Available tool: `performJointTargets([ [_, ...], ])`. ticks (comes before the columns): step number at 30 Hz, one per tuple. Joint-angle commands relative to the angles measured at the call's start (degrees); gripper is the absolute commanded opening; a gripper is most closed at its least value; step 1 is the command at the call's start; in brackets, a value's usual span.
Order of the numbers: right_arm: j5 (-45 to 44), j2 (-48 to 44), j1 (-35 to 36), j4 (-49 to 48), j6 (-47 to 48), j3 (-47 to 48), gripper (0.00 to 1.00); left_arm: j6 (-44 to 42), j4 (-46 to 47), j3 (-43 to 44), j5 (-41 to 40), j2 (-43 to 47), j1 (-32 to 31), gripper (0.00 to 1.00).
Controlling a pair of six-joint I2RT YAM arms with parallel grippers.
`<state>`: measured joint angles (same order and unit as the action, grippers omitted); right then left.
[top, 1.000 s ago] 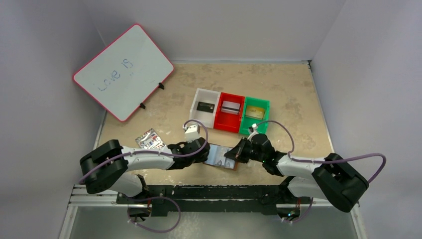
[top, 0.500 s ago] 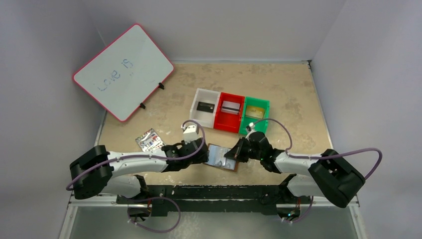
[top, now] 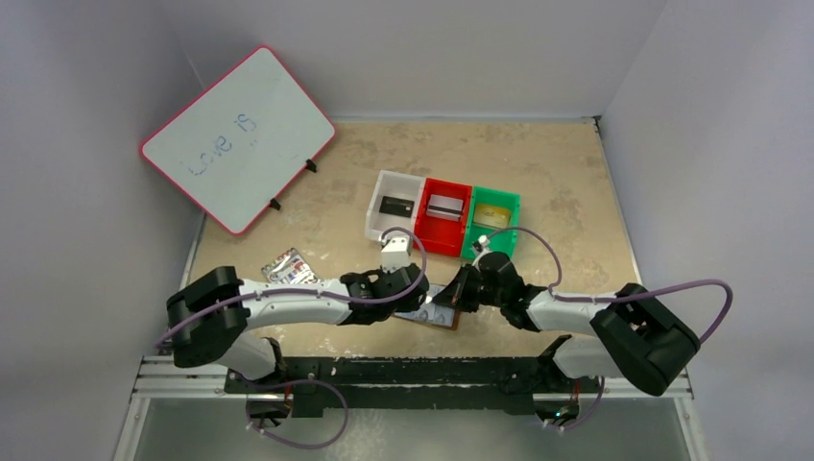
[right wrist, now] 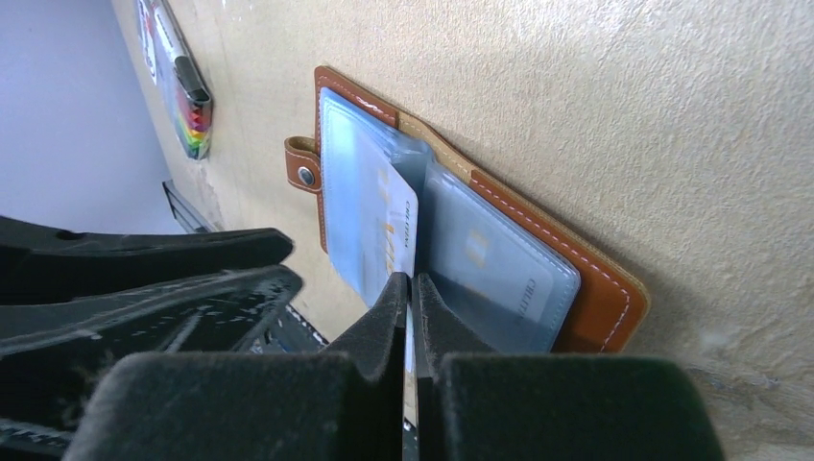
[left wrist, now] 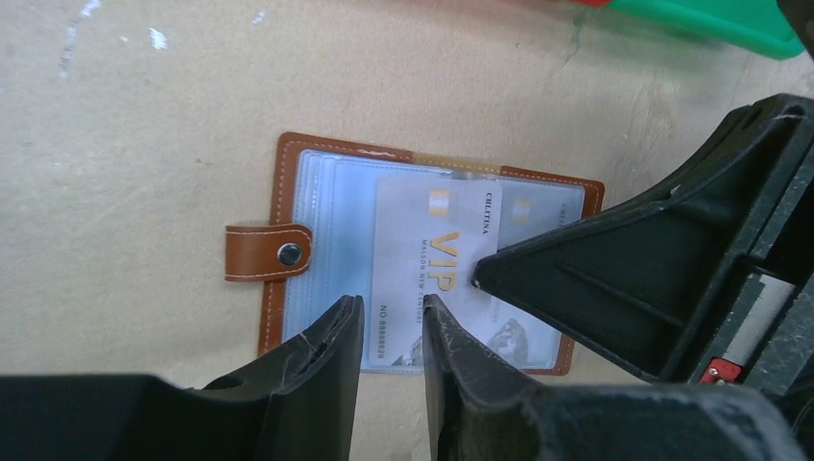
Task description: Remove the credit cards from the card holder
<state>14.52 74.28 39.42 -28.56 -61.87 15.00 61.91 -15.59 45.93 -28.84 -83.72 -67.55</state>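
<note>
Sliding right since a second ago, the left gripper point(left wrist: 389, 312) now hangs over the near edge of the open card holder point(left wrist: 331, 221), fingers point(left wrist: 331, 346) slightly parted with nothing between them. The right gripper point(right wrist: 411, 288) stays pinched shut, tips holding the edge of a pale VIP card point(left wrist: 432, 254). The card holder lies flat on the table point(top: 576, 192), just before the red bin.

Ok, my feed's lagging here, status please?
Left gripper slightly open over card holder. Right gripper shut, tips holding the white card's edge. Nothing blocking.
</note>
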Motion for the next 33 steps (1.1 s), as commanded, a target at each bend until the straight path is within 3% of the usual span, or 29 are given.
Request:
performJointTargets([
  [1, 0.0, -0.4, -0.1, 0.5, 0.6, 0.1, 0.00, -0.6, 8.4, -1.8, 6.6, -2.1, 1.4, 0.27],
  [13, -0.6, -1.6, -0.1, 1.8, 0.4, 0.1, 0.00, 3.8, 10.4, -5.3, 8.9, -6.6, 4.1, 0.07],
  [17, 1.9, -3.0, -1.0, -3.8, -1.5, -2.8, 0.00, 6.2, 15.6, -9.4, 10.4, -4.8, 4.1, 0.06],
  [23, 2.1, -4.0, -1.7, -5.8, -3.1, -5.2, 0.03, 4.8, 15.1, -9.3, 10.8, -5.8, 4.1, 0.06],
  [28, 3.5, 0.3, -1.7, -15.8, -6.7, -6.0, 0.16, 3.6, 15.5, -8.6, 12.3, -6.9, 3.9, 0.04],
  [33, 4.5, 6.0, -1.7, -22.7, -8.3, -5.5, 0.12, 4.0, 14.9, -9.1, 12.5, -7.2, 3.9, 0.04],
])
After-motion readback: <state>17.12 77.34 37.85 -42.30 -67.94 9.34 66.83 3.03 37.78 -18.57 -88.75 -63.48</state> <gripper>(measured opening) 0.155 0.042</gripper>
